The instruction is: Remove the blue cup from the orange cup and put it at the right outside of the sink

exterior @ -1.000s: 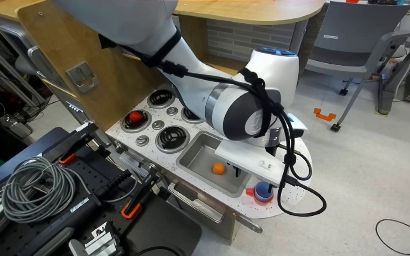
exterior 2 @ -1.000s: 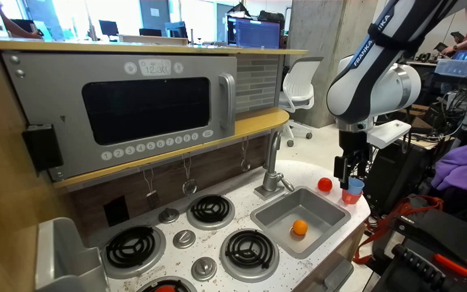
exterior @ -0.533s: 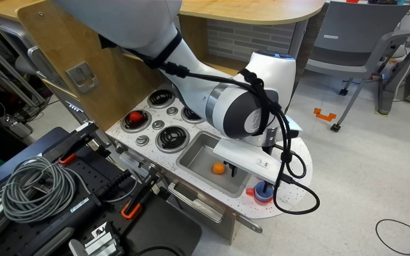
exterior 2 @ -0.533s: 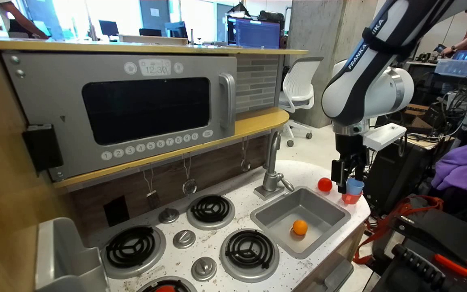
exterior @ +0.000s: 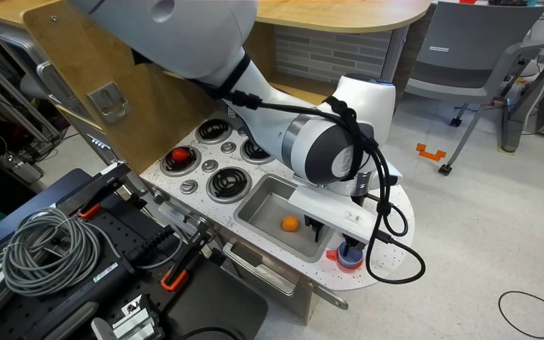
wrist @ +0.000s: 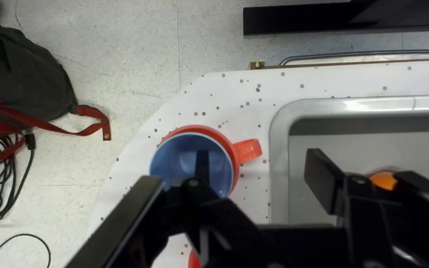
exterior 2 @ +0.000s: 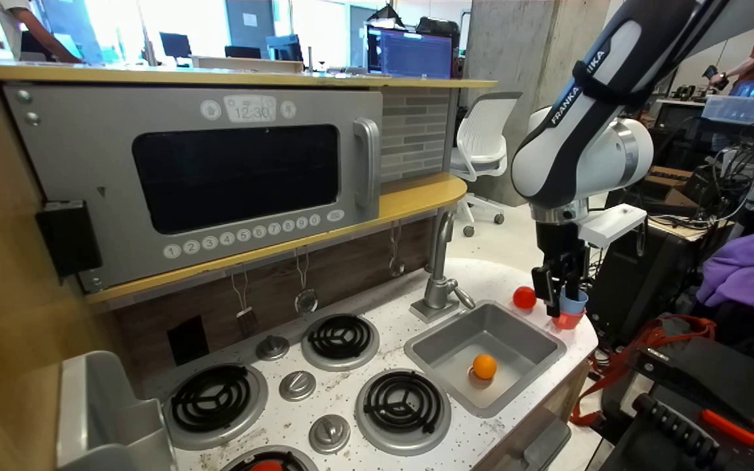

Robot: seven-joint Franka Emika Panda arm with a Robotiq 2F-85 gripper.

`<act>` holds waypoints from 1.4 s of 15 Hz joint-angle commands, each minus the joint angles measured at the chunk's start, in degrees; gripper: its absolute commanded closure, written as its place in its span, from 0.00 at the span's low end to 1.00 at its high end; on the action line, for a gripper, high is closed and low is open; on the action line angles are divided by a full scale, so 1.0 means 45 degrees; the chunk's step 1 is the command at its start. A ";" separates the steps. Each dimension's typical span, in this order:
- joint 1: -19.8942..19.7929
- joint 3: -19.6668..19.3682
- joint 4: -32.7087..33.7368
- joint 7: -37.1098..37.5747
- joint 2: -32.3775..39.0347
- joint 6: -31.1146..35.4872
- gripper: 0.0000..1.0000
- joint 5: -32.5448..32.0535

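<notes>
The blue cup (wrist: 173, 156) sits nested in the orange cup (wrist: 248, 150), whose handle points toward the sink (wrist: 279, 149). In both exterior views the blue cup (exterior: 351, 259) (exterior 2: 575, 303) and orange cup (exterior: 332, 255) (exterior 2: 568, 321) stand on the countertop beside the sink (exterior: 267, 208) (exterior 2: 514, 340). My gripper (wrist: 259, 163) is open and holds nothing. One finger reaches down over or into the blue cup's mouth. The other finger is well apart, over the sink side. The gripper also shows in both exterior views (exterior: 332, 243) (exterior 2: 561, 303).
An orange ball (exterior 2: 484, 366) lies in the sink. A red ball (exterior 2: 525, 297) sits on the counter near the cups. The grey faucet (exterior 2: 439, 288) rises behind the sink. The counter's rounded edge is close to the cups. A red object (exterior: 180, 155) rests on a burner.
My gripper has come down toward the cups, and one finger has dropped to the blue cup's mouth. The cups and balls have not moved.
</notes>
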 commanded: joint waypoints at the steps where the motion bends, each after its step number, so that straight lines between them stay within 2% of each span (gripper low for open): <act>1: -0.0196 0.0127 0.1031 -0.0050 0.0474 -0.0786 0.64 0.0099; 4: -0.0284 0.0121 0.1434 -0.0076 0.0603 -0.1104 0.88 0.0141; 6: -0.0335 0.0084 0.1684 -0.0063 0.0704 -0.1341 1.00 0.0134; 12: -0.0518 0.0108 0.1934 -0.0120 0.0729 -0.1669 0.99 0.0139; 21: -0.0550 0.0297 0.0460 -0.0716 -0.1134 -0.1762 0.99 0.0152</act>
